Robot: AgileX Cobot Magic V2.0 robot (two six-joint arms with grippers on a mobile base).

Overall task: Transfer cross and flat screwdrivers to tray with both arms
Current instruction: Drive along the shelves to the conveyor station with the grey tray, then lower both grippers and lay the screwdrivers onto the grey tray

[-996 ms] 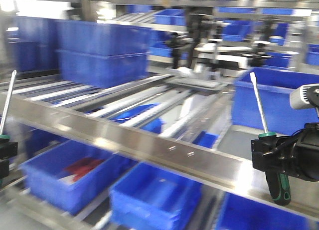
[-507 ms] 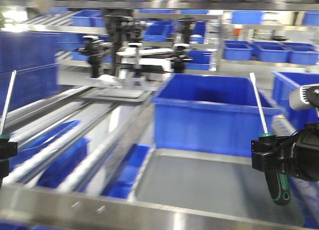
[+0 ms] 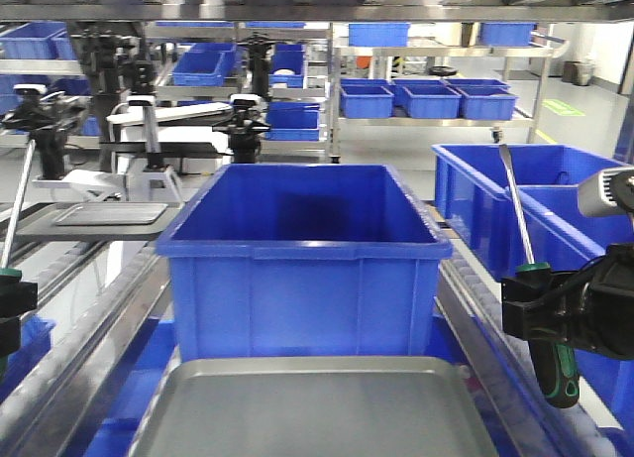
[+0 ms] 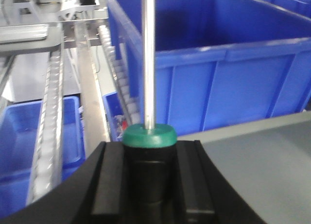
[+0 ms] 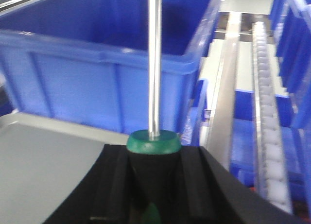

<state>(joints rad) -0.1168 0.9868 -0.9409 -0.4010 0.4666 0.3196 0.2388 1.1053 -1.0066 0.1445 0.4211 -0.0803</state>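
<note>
Since half a second earlier the scene had swung round (both grips unchanged). The left screwdriver (image 4: 148,63) stood upright, clamped by its handle in the left gripper (image 4: 148,180), and the right screwdriver (image 5: 154,63) likewise in the right gripper (image 3: 540,315). They flanked the grey tray (image 3: 317,417) below, with a blue bin (image 3: 297,279) just behind it.

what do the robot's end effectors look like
Both are matte black and blocky. The right end effector has a thin black cable looping over it and a rounded pale grey housing above. The left end effector shows only as a black block at the frame edge. Its fingers are flat, stepped black slabs.
</note>
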